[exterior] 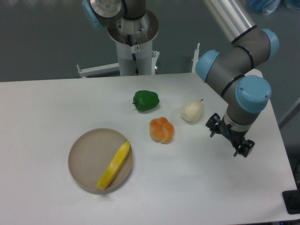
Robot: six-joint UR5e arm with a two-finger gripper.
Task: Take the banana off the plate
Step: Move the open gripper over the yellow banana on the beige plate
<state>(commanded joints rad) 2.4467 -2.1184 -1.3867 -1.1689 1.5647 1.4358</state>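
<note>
The plate (83, 159) sits nearest the camera on the white table (42, 108), holding only the banana (114, 165), which lies diagonally along its right side. Farther back rest an orange pepper (161, 130), a cream pear (191, 111) and a green pepper (146, 100). The gripper (229, 136) hangs at right, well apart; its jaws are parted.
</note>
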